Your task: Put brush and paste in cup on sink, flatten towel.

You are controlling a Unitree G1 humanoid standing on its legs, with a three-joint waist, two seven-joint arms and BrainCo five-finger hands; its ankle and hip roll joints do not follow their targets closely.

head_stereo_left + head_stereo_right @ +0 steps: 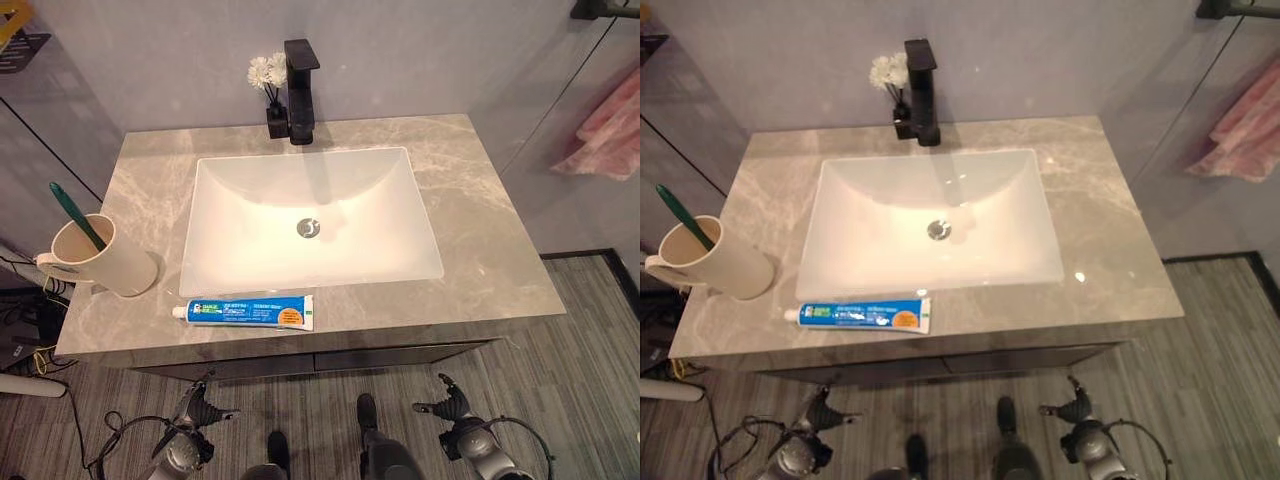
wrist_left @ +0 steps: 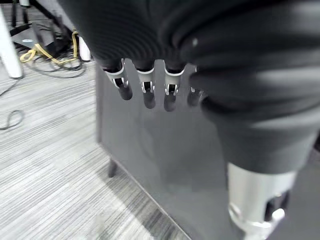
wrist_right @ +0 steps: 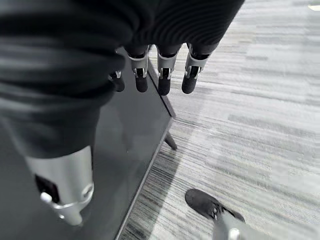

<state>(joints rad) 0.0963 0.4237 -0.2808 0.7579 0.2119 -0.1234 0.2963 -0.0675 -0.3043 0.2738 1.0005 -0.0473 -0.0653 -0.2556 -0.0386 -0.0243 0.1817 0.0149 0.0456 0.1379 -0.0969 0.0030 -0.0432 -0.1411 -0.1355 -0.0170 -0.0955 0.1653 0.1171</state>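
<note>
A cream cup (image 1: pixel 110 262) stands at the left end of the grey marble counter (image 1: pixel 480 230), with a green toothbrush (image 1: pixel 75 212) leaning in it. The blue and white toothpaste tube (image 1: pixel 245 312) lies flat along the counter's front edge, below the white sink (image 1: pixel 240 200). A pink towel (image 1: pixel 610 135) hangs bunched on the wall at the far right. My left hand (image 1: pixel 195 410) and right hand (image 1: pixel 450 405) hang low in front of the cabinet, below the counter. Both are open and hold nothing, their fingers (image 2: pixel 147 92) (image 3: pixel 162 80) straight.
A black faucet (image 1: pixel 300 90) and a small vase of white flowers (image 1: pixel 266 72) stand behind the basin. The dark cabinet front (image 2: pixel 165 150) is close to both hands. Cables lie on the floor at the left (image 1: pixel 30 360).
</note>
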